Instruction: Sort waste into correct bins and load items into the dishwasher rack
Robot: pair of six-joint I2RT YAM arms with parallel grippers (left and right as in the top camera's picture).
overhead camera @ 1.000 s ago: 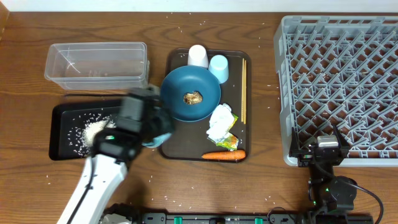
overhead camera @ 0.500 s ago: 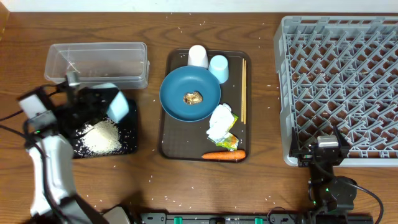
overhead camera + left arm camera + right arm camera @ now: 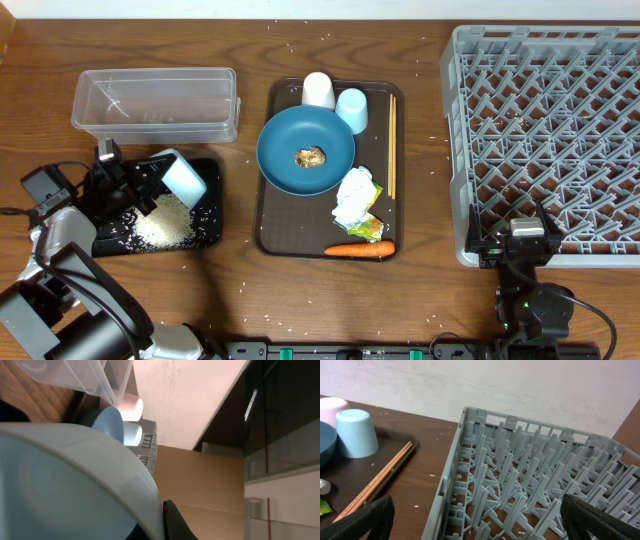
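Observation:
My left gripper point(image 3: 152, 183) is shut on the rim of the small light-blue bowl point(image 3: 186, 177), tipped on its side over the black tray point(image 3: 214, 203). White rice point(image 3: 165, 226) is piled in that tray. In the left wrist view the bowl point(image 3: 65, 485) fills the lower left of the frame, pinched by a black finger point(image 3: 177, 525). The dark-blue dish point(image 3: 330, 165) carries a brown food lump point(image 3: 310, 157). A tissue point(image 3: 354, 197), wrapper point(image 3: 370, 227) and carrot point(image 3: 360, 250) lie near it. My right gripper point(image 3: 520, 245) stands open at the front edge of the dishwasher rack point(image 3: 545, 140).
The clear tub point(image 3: 155, 103) stands behind the black tray. The brown serving tray point(image 3: 275, 235) also bears a white cup point(image 3: 319, 90), a pale-blue cup point(image 3: 352, 109) and chopsticks point(image 3: 392, 145). Rice grains are scattered over the table.
My left arm has swung left with the bowl, from beside the brown serving tray to above the black tray. The right arm has not moved.

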